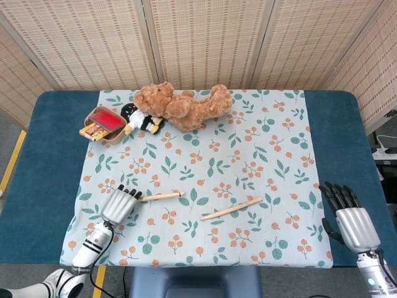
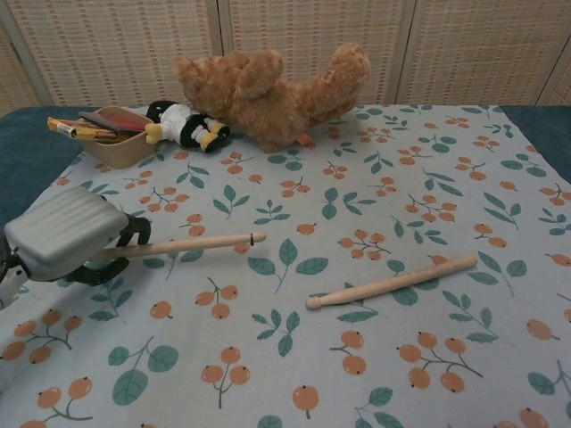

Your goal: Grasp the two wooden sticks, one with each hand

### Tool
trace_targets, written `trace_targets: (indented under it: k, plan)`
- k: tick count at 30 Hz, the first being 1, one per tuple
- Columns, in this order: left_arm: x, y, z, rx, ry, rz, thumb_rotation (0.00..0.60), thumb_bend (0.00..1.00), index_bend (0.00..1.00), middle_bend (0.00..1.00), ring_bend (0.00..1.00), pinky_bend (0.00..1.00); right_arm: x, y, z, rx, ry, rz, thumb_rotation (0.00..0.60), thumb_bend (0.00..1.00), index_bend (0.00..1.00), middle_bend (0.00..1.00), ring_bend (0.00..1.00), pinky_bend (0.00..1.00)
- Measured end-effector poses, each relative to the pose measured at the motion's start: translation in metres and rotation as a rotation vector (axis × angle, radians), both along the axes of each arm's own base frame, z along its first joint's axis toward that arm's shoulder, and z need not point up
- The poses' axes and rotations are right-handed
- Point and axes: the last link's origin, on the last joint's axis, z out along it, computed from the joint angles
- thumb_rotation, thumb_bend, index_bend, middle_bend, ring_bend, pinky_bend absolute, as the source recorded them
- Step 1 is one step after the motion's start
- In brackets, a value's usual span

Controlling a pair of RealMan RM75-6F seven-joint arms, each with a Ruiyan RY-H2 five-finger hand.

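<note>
Left hand (image 2: pixel 67 239) curled around the near end of the left stick (image 2: pixel 192 243), holding it. Stick tip lifted a bit off the cloth (image 1: pixel 260 155), pointing to the right.

Other stick (image 1: pixel 231 208) flat on the cloth, near the middle, long way running left to right with the right end tipped a little toward the far side. Thin rounded end on the left, thicker end on the right.

Right hand (image 1: pixel 348 217) well apart from that stick, off the cloth above the blue table (image 1: pixel 56 136), at the right edge. Fingers spread and straight, holding nothing. Seen only from the head camera.

Best guess for the next move: right hand going left across the cloth to the thick end, the end nearer to it. Palm down, fingers closing across the stick, not along it.

Teddy bear (image 1: pixel 186 105), small doll (image 1: pixel 139 118) and tray (image 1: pixel 102 121) far off at the back, out of the way.
</note>
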Motion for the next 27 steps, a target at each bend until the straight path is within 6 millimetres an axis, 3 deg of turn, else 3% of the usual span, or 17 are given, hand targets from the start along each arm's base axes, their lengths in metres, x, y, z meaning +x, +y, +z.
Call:
trace_targets:
  k: [11,24,27]
  plan:
    - [-0.011,-0.011,0.027,0.026,-0.171,-0.079,0.6,0.54,0.8,0.88,0.72,0.54,0.011,-0.006,-0.031,0.053,0.058,0.093,0.6,0.4,0.0,0.02,0.0,0.0]
    - [-0.027,-0.018,0.048,0.058,-0.188,-0.05,0.6,0.54,0.8,0.88,0.72,0.54,0.053,-0.058,-0.117,0.212,0.211,0.283,0.6,0.4,0.13,0.17,0.0,0.0]
    - [-0.027,-0.018,0.049,0.061,-0.189,-0.048,0.6,0.54,0.8,0.88,0.72,0.54,0.058,-0.068,-0.129,0.217,0.228,0.295,0.6,0.4,0.15,0.18,0.0,0.0]
